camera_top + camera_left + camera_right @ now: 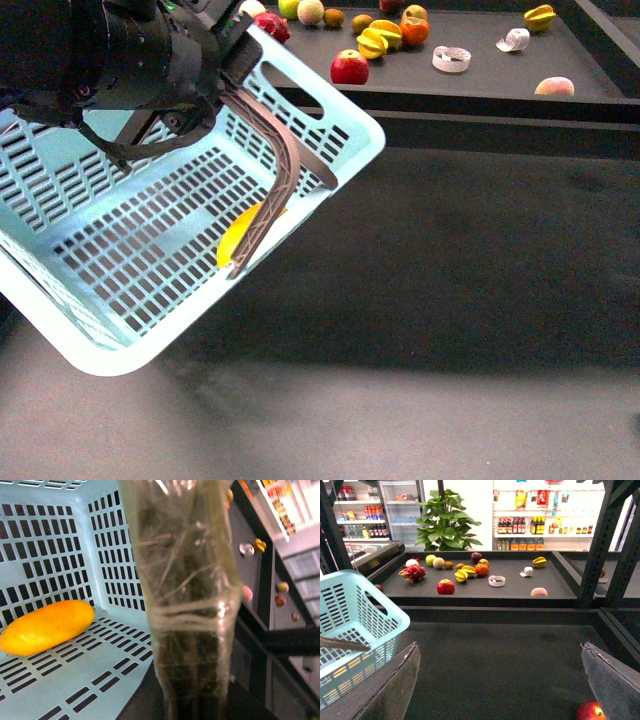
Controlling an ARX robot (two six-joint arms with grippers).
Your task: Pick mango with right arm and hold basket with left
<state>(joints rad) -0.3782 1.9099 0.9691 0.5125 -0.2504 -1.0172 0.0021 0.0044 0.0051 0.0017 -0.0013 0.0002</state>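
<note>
The pale turquoise basket (350,112) hangs tilted at the left of the front view. My left gripper (225,85) is shut on its tape-wrapped handle (185,605), which fills the middle of the left wrist view. The yellow-orange mango (47,627) lies inside on the slotted floor of the basket (45,545). In the front view the mango (238,238) shows partly behind the other handle. My right gripper (502,680) is open over the dark surface with nothing between its fingers (395,690). The basket (355,610) is off to its side. The right arm is out of the front view.
A raised dark tray (480,85) at the back holds a red apple (349,67), star fruits (378,40), a peach (554,87) and a white tape roll (451,59). Another red apple (590,712) lies by my right finger. Black frame posts (592,555) stand beside the tray.
</note>
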